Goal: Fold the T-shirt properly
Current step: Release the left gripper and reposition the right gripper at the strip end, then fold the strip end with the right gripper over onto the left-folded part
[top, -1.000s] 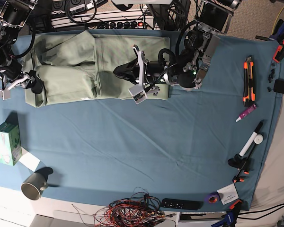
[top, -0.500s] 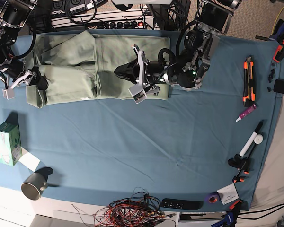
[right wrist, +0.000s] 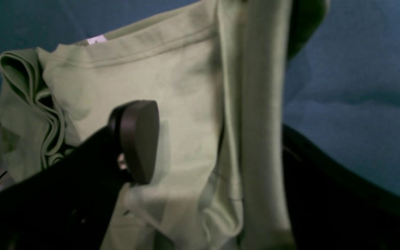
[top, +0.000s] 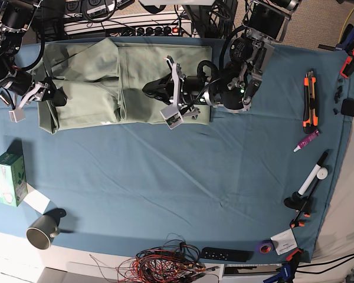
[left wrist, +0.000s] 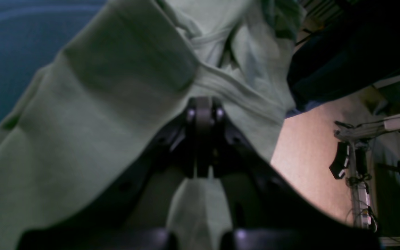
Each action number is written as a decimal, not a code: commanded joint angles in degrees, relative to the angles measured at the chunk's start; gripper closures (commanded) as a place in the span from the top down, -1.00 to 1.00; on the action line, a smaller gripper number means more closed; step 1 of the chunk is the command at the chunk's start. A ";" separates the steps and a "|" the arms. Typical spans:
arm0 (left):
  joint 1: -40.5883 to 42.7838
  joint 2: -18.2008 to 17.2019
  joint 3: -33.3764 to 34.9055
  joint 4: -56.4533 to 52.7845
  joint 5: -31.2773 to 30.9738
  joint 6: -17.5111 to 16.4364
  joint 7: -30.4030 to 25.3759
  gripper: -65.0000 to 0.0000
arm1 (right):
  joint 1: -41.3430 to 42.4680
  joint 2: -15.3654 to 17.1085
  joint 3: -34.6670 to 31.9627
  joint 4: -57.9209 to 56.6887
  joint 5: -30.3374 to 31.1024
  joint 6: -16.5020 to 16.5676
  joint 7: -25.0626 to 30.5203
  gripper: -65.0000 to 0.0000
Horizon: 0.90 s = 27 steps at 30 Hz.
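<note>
Sage-green T-shirt [top: 124,76] lies half-folded along the table's far edge, long axis left-to-right, with the right gripper [top: 50,94] open at its outer end and the left gripper [top: 150,88], jaws together on a fold, nearer its middle.

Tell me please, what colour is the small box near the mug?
Green box, clearest in the base view.

Bright, sharp base view; dim, perhaps slightly blurred wrist views.
</note>
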 commanded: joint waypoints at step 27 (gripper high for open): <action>0.59 -2.10 -19.41 2.29 -15.56 -0.52 7.91 -1.00 | -3.34 -1.57 -1.36 15.65 7.15 -1.47 -11.18 -0.96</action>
